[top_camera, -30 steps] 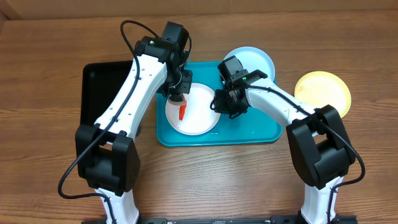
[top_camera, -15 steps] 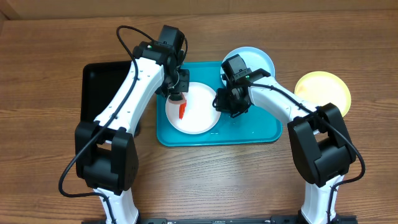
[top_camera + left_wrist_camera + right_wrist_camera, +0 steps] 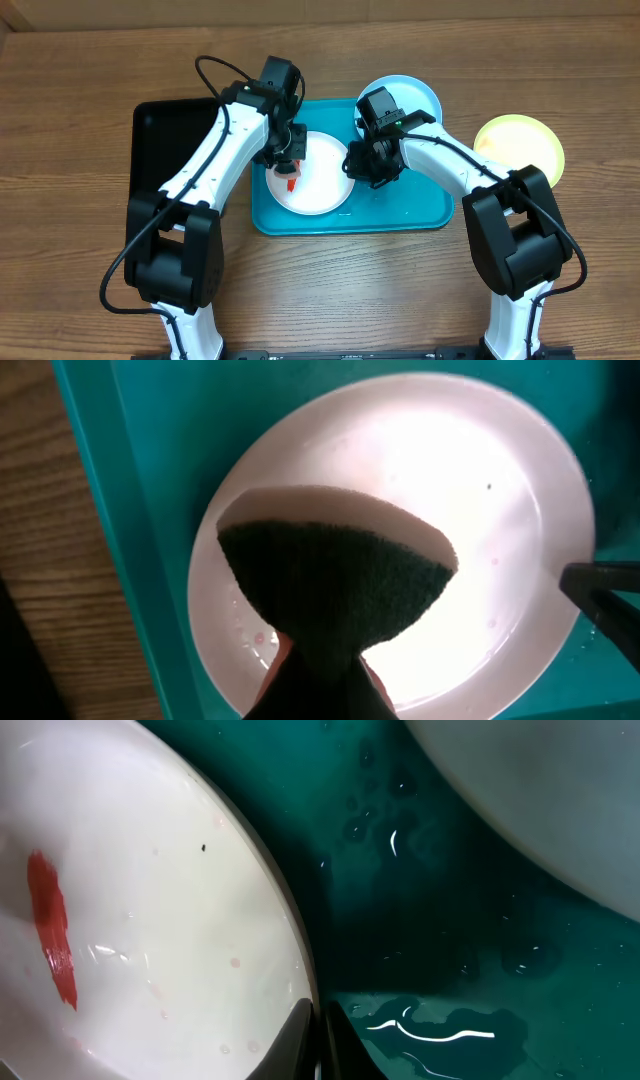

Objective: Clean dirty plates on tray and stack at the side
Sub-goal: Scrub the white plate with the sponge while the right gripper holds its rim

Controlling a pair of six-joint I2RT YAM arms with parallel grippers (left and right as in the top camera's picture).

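The white plate (image 3: 318, 185) lies in the turquoise tray (image 3: 400, 215), its red smear (image 3: 292, 181) not yet wiped. The left gripper (image 3: 285, 160), clamped on a green-faced sponge (image 3: 335, 575), hangs over the plate, while the right gripper (image 3: 368, 165) is pinched shut on its rim. Scrubbing looks to be the step in hand, and next the sponge needs pressing down across the smear; the tray floor beside the plate is wet.

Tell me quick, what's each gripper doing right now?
Left gripper: closed on the sponge, over the white plate.
Right gripper: closed, jaws pinching the white plate's rim.
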